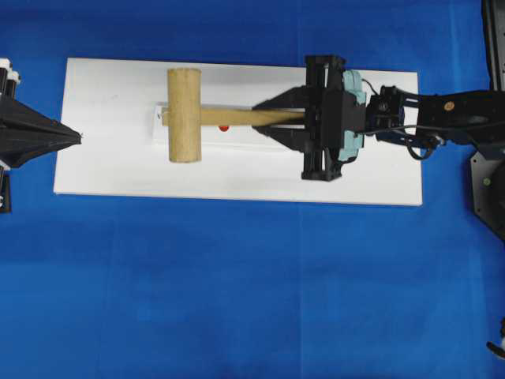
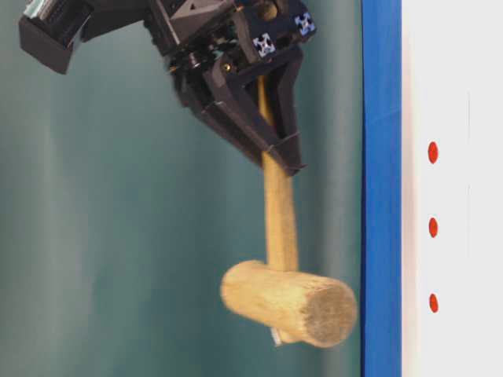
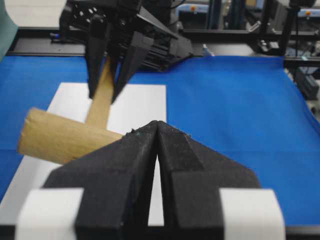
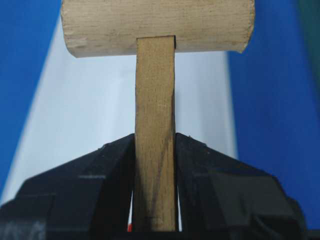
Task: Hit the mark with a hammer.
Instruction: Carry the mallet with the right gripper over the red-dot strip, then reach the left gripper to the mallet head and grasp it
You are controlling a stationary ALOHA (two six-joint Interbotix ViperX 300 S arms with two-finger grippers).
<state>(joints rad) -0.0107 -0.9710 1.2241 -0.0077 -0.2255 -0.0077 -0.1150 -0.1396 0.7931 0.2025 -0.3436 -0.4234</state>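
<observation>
My right gripper (image 1: 256, 118) is shut on the flat handle (image 4: 155, 100) of the wooden hammer (image 1: 184, 115), and its fingers press both sides of the handle. The hammer is lifted off the white board (image 1: 237, 170); in the table-level view its thick head (image 2: 291, 302) hangs apart from the board's surface. A red mark (image 1: 224, 128) peeks out from under the handle. The table-level view shows three red marks in a row, the middle one (image 2: 433, 228) about level with the handle. My left gripper (image 1: 79, 136) is shut and empty at the board's left edge, its tips (image 3: 157, 122) pointing at the hammer head (image 3: 65, 137).
The board lies on a blue cloth (image 1: 237, 300) that covers the table on all sides. A long white block (image 1: 158, 126) lies on the board under the hammer head. Black frame parts (image 3: 240, 30) stand beyond the table's far edge.
</observation>
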